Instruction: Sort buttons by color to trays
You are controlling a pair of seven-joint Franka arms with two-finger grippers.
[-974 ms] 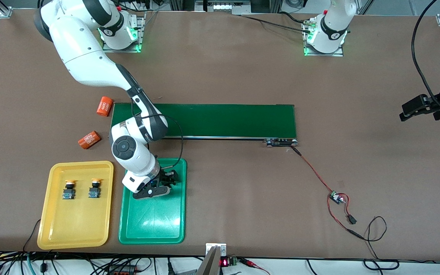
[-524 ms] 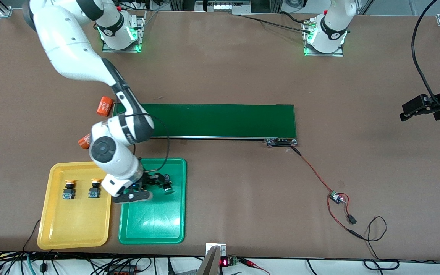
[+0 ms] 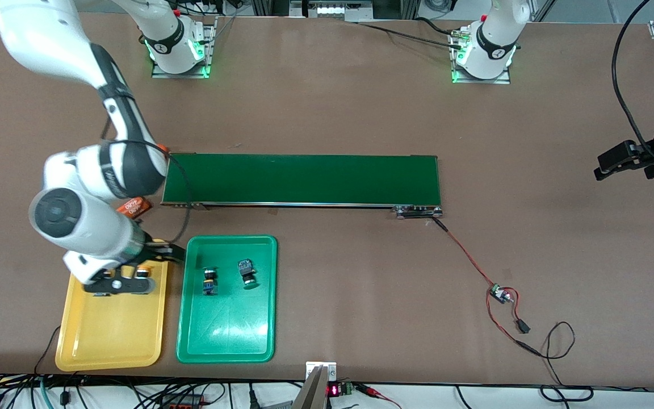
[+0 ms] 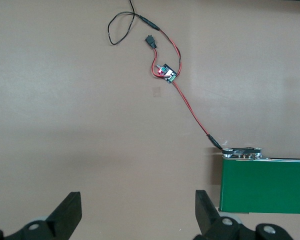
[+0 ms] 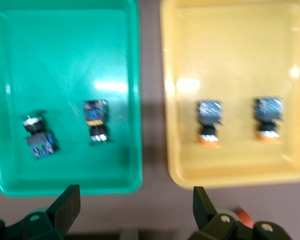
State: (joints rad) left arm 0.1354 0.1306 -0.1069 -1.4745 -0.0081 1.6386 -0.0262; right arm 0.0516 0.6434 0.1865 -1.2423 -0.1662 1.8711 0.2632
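Since second ago, your right gripper (image 3: 117,284) let go of green button, swung from green tray (image 3: 226,341) to over yellow tray (image 3: 108,341), fingers wide, empty. Two green buttons (image 3: 209,280) lie in green tray, two yellow buttons (image 5: 210,121) in yellow tray: colors match. Left gripper (image 4: 137,212) waits open over bare table, near belt (image 3: 304,179) end.

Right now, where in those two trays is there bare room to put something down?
Both the green tray and yellow tray are bare in their halves nearer the front camera. The buttons crowd the halves toward the conveyor belt, where the right hand hovers.

The right hand (image 3: 120,282) left the green tray (image 3: 226,346) for the yellow tray (image 3: 108,341), uncovering two green buttons (image 3: 209,282)
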